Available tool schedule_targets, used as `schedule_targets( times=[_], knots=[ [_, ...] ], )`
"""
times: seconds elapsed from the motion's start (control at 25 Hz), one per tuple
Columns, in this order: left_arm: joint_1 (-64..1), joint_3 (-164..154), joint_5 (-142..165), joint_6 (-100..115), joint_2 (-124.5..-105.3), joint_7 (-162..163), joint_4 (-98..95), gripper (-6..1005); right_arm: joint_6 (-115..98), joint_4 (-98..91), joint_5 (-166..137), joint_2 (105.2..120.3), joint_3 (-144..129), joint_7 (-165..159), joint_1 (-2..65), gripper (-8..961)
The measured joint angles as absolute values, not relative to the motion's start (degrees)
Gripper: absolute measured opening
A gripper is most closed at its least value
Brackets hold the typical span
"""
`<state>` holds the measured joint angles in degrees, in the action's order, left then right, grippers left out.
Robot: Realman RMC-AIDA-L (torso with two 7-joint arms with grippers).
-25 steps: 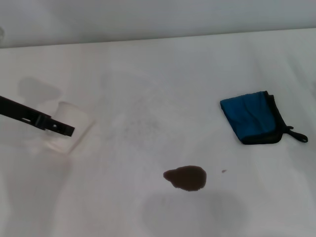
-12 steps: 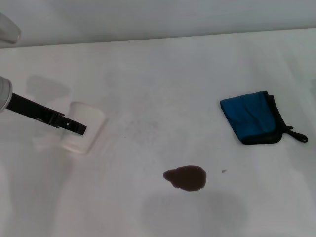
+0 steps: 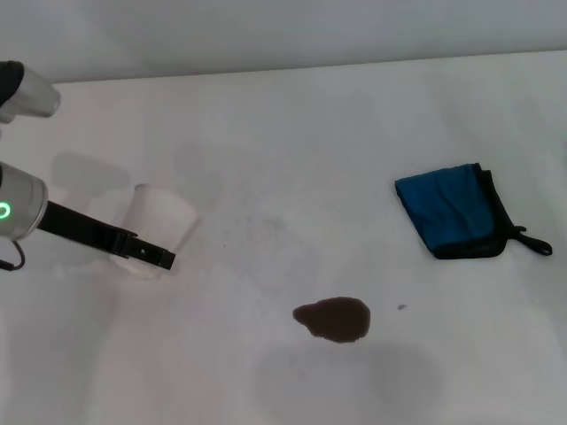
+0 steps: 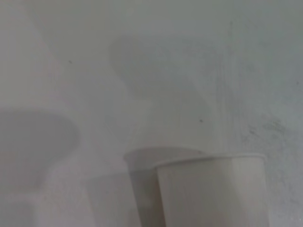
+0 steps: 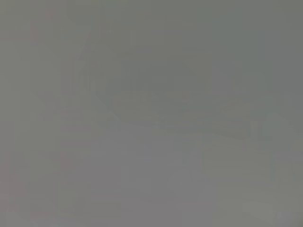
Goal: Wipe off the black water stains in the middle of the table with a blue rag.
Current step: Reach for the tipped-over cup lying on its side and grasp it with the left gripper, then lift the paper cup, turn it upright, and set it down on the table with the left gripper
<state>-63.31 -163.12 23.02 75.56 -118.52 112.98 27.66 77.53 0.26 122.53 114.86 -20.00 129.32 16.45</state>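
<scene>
The black water stains (image 3: 334, 319) are a dark oval blotch on the white table (image 3: 292, 133), front of centre, with a tiny speck (image 3: 401, 307) to its right. The blue rag (image 3: 452, 212) lies folded at the right, black edging and loop on its right side, untouched. My left gripper (image 3: 158, 244) is at the left, well left of the blotch, open at a tilted white paper cup (image 3: 161, 217); one black finger (image 3: 133, 246) runs across the cup's front. The cup also shows in the left wrist view (image 4: 213, 189). My right gripper is out of view.
The table's far edge (image 3: 283, 66) meets a pale wall. Faint grey smudges mark the tabletop (image 3: 257, 230) between cup and blotch. A soft grey shadow (image 3: 345, 381) lies in front of the blotch. The right wrist view shows only plain grey.
My left gripper has moved to the right and slightly forward along with the white paper cup. The rag and the blotch have not moved.
</scene>
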Motion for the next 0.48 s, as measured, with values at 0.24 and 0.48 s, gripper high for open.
schedule_targets(
  times=[0.24, 0.48],
  knots=[
    [-63.9, -163.1, 23.0, 75.6, -118.21, 114.4, 28.6, 874, 77.1, -0.1, 122.7, 114.87, -20.0, 129.4, 16.7, 857],
    [-64.5, -163.1, 23.3, 75.5, -118.2, 113.6, 29.1, 874, 76.7, 0.0, 122.7, 114.91, -20.0, 129.5, 16.8, 857]
  ],
)
